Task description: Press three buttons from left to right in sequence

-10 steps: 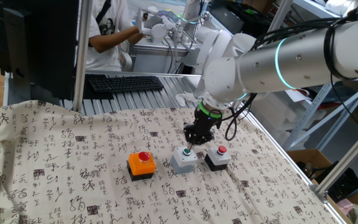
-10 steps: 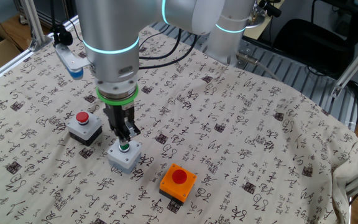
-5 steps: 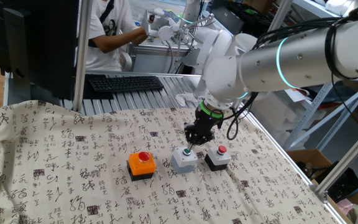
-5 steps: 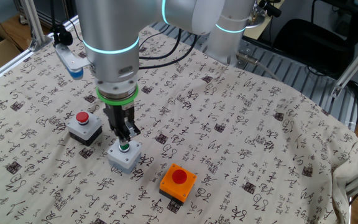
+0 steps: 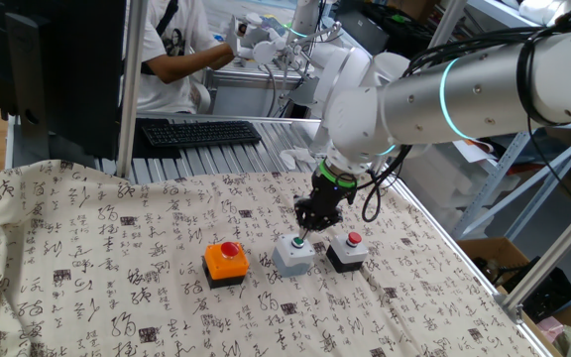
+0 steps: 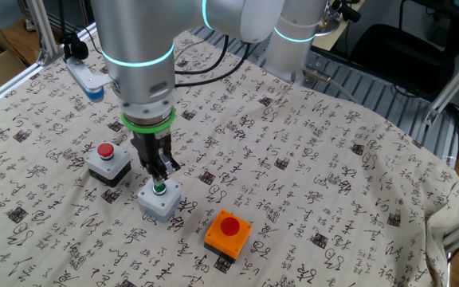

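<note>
Three button boxes stand in a row on the patterned cloth. The orange box with a red button is at one end. The light grey box with a green button is in the middle. The black box with a small red button is at the other end. My gripper hangs straight down over the grey box, its fingertips together right at the green button. It holds nothing.
A black keyboard lies behind the cloth on a metal bench. A person in white works at the back. A metal post stands at the table's back left. The cloth covers the table.
Almost nothing has moved; the arm has shifted very slightly while the fingertips stay at the green button.
</note>
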Action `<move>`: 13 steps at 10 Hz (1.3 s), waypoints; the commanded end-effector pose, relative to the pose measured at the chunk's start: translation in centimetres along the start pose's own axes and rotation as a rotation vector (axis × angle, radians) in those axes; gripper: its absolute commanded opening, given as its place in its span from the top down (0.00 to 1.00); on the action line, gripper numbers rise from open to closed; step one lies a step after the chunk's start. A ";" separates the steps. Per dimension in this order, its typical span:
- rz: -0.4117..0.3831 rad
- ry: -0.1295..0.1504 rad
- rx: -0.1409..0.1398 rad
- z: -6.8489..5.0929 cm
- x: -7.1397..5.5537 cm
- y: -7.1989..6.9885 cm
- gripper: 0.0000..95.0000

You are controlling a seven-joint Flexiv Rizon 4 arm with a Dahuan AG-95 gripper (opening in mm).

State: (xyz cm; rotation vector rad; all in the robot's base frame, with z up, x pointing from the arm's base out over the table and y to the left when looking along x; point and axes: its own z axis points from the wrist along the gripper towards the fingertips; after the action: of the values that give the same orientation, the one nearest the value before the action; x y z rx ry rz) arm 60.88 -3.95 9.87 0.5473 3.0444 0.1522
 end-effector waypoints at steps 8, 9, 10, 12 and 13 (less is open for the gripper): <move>0.007 0.001 0.020 -0.7 0.9 2.9 1.00; 0.010 0.001 0.021 -0.7 1.1 3.6 1.00; 0.017 0.000 0.025 -0.7 1.2 4.1 1.00; 0.032 -0.003 0.029 -0.5 1.6 5.3 1.00; 0.036 -0.004 0.031 -0.5 1.8 5.8 1.00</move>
State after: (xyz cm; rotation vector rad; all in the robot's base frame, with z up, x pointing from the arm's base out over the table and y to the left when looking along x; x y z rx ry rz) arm 61.19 2.49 10.86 0.6054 3.0399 0.1053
